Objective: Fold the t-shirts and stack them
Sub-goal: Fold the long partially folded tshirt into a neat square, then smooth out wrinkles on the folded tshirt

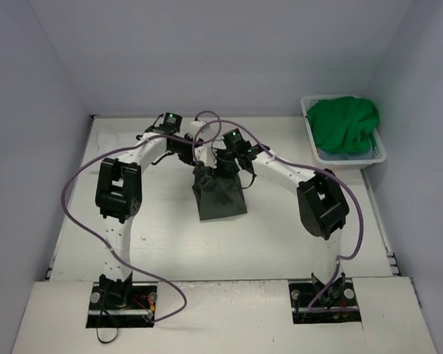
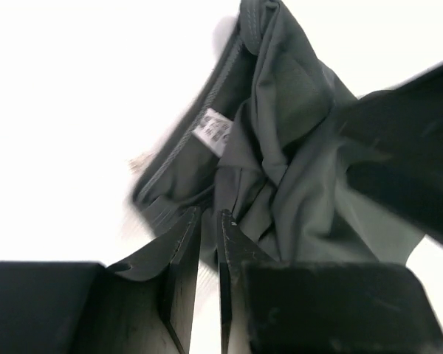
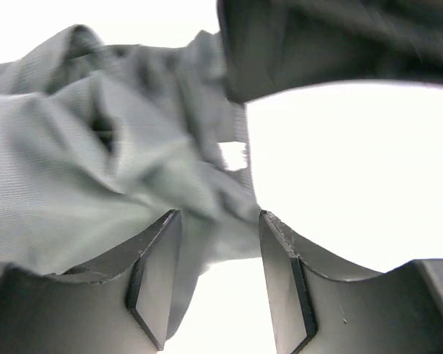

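Grey shirt at the centre of the table: its near hem rests on the surface and its far end is raised in a bunch. Left gripper is pressed almost together, empty above the cloth. Right gripper stands spread, with cloth loose against one finger. Step judged: opening the shirt out flat, with folding not yet begun. The next move calls for the right gripper to take an edge and draw it sideways. Bare surface lies on every side. The basket holding a green shirt sits well apart, in the far right corner.
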Robot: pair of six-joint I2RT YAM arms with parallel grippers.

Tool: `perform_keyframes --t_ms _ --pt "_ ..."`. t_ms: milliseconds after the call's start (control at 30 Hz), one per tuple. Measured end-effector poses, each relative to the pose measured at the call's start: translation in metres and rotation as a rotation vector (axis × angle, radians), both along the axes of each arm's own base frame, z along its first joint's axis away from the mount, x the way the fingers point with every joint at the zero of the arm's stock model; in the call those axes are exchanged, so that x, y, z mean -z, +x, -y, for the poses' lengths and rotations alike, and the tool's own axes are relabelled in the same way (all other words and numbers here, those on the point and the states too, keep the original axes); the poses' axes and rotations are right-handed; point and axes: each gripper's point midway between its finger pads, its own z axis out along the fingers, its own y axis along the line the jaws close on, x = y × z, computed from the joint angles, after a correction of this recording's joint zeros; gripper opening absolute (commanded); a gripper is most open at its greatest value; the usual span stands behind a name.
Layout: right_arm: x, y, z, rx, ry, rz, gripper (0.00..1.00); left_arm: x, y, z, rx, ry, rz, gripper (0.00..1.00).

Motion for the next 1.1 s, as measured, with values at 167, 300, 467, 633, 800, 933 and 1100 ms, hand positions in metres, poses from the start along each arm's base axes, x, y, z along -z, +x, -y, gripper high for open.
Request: perform_keyframes --t_ms 167,300,467,633,800,933,1100 --pt "-0.040 0.015 0.001 0.103 0.077 0.092 0.43 -0.026 0.003 -0.011 -0.011 -0.005 0.049 0.10" --pt "-0.061 0.016 0.011 0.177 0.113 0.143 0.38 -0.035 0.000 -0.008 0.003 -0.009 0.070 0.10" --pt "-0.052 -0.002 0.023 0.192 0.091 0.094 0.00 -0.041 -0.014 -0.008 0.016 -0.004 0.062 0.11" --pt "-0.017 -0.028 0.036 0.183 0.029 -0.015 0.00 -0.051 -0.030 -0.014 0.039 0.010 0.051 0.10" --pt "0.012 -0.057 0.044 0.157 -0.003 -0.132 0.00 -0.061 -0.050 -0.024 0.042 0.021 0.052 0.01" --pt "0.017 -0.067 0.045 0.154 0.005 -0.169 0.00 -0.071 -0.057 -0.035 0.023 0.017 0.065 0.00" --pt "0.010 -0.074 0.045 0.155 0.030 -0.180 0.00 -0.081 -0.061 -0.046 -0.002 0.005 0.079 0.00"
